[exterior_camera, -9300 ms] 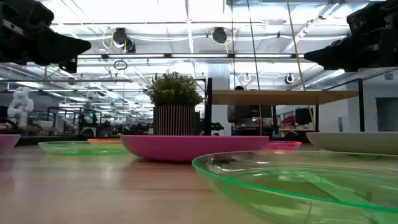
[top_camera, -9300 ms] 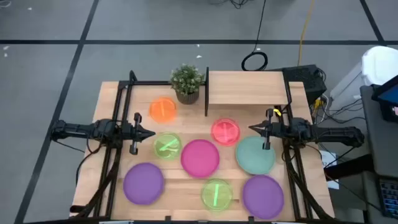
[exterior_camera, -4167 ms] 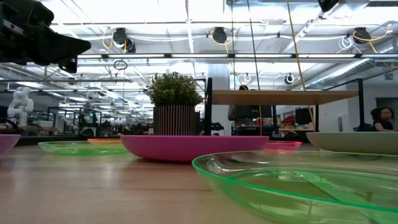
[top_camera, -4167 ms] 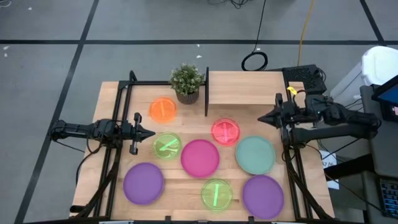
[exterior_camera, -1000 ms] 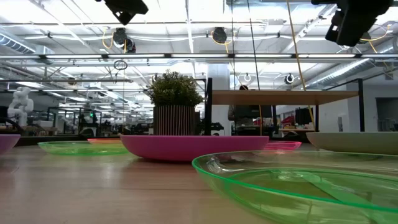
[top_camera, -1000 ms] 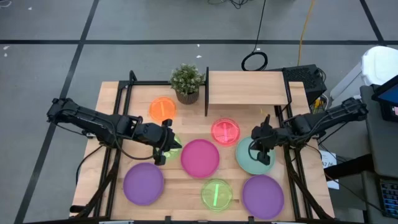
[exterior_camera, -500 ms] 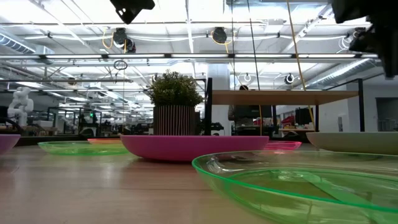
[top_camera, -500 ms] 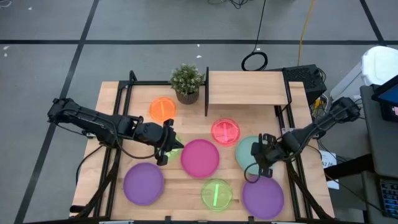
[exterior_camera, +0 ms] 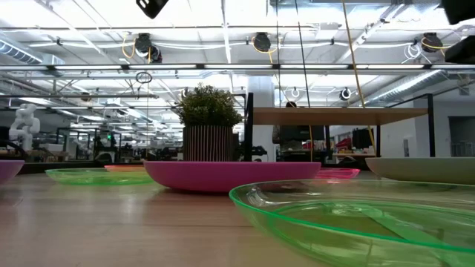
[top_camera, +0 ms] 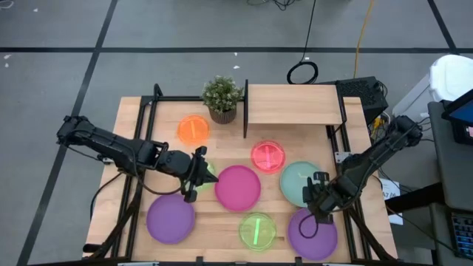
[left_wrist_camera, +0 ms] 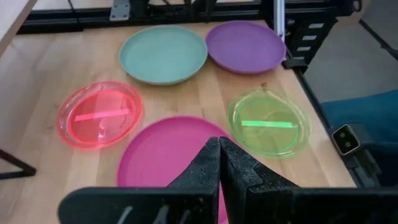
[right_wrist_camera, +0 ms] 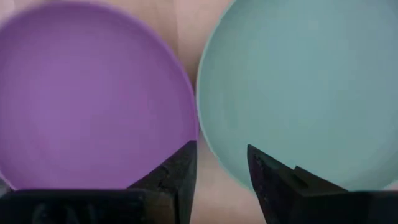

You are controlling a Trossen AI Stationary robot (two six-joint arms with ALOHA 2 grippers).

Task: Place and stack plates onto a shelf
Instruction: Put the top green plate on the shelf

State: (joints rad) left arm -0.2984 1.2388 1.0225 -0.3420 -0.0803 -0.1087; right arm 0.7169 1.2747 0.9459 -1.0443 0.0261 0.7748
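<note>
Near the table's front right corner, your right gripper (right_wrist_camera: 221, 163) is hovering with fingers apart over the gap between the round opaque purple plate (right_wrist_camera: 87, 93) and the round teal plate (right_wrist_camera: 305, 87). Your left gripper (left_wrist_camera: 219, 163), fingers together, is hanging above the round magenta plate (left_wrist_camera: 158, 146) mid-table.

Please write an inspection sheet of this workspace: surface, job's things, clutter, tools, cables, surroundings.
Surface: wooden table, plates spread on it.
Job's things: shelf bare; magenta plate, teal plate and right purple plate on the table.
Clutter: potted plant beside the shelf.
Tools: left tool shut, near the magenta plate's edge; right tool open, holding nothing, above the gap between the teal and purple plates.
Cables: black coil and yellow cable on the floor.
Surroundings: grey floor, workshop behind.
</note>
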